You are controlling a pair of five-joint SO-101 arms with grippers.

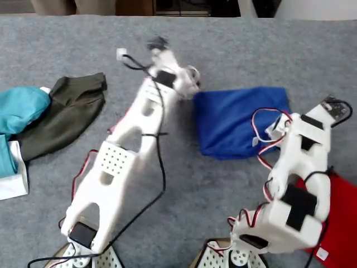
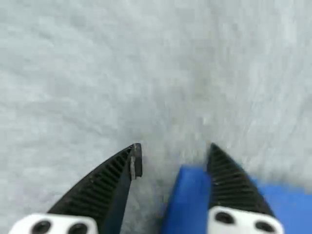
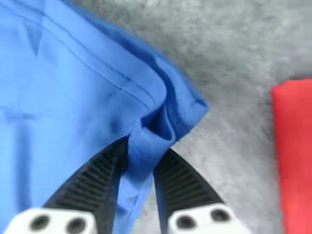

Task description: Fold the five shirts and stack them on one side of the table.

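Gripping a blue shirt (image 3: 73,83) fold mid-surface with right tool (image 3: 144,147); holding left tool (image 2: 174,148) released over its blurred corner; half-hiding red shirt (image 1: 341,209) beneath right arm (image 1: 301,167).

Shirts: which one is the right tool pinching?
The blue shirt, at mid-table: a fold near its corner is clamped in the right tool. The red shirt, olive shirt and teal shirt lie free.
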